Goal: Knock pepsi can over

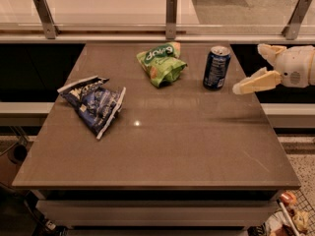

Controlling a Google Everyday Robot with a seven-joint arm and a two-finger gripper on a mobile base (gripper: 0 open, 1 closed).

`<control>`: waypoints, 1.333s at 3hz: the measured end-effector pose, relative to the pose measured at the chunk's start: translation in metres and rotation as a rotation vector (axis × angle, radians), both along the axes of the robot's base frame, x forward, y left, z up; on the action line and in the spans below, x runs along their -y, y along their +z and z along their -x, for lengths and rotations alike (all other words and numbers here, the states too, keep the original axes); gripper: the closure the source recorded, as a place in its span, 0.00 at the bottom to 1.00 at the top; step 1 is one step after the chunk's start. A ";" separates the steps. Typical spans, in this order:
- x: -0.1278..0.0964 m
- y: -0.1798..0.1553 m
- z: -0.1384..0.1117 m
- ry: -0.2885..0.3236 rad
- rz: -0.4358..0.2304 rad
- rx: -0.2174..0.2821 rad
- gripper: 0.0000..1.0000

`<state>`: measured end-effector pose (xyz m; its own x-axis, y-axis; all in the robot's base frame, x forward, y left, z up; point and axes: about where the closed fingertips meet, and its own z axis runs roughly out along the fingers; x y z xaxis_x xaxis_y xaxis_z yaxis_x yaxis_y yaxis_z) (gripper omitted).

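Space is lying open across the near part of the brown rectangular table (177, 151), where nothing is sitting close to the near edge. The small dark blue cylindrical metal pepsi can (216, 68), silver on top with white markings, is standing upright in the far right part of the surface, set in from the right edge and a little way in from the far edge.

The robot's cream-coloured two-finger gripper (248, 69) is hovering just to the right of the can, reaching in from beyond the table's right edge at about the can's height. Its fingers (256, 81) are standing spread apart with nothing between them; the nearer one is pointing toward the can and its tip is hanging close beside the can without touching it.

To the left of the can, a crumpled green snack bag (161, 63) is lying near the far edge, with a bare strip of tabletop separating the two. Well apart from both, a crinkled blue-and-white chip bag (93, 103) is lying flat toward the left edge.

Beyond the far edge, a low glass barrier (108, 11) on upright metal posts (171, 16) is running across the whole width.
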<state>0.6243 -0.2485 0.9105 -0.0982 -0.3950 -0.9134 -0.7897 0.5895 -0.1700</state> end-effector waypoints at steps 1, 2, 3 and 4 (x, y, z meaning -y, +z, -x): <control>-0.005 -0.002 -0.004 0.003 -0.014 -0.002 0.00; -0.016 -0.009 -0.022 0.005 -0.067 0.007 0.00; -0.027 -0.014 -0.037 0.013 -0.134 0.034 0.00; -0.035 -0.017 -0.045 0.017 -0.192 0.058 0.00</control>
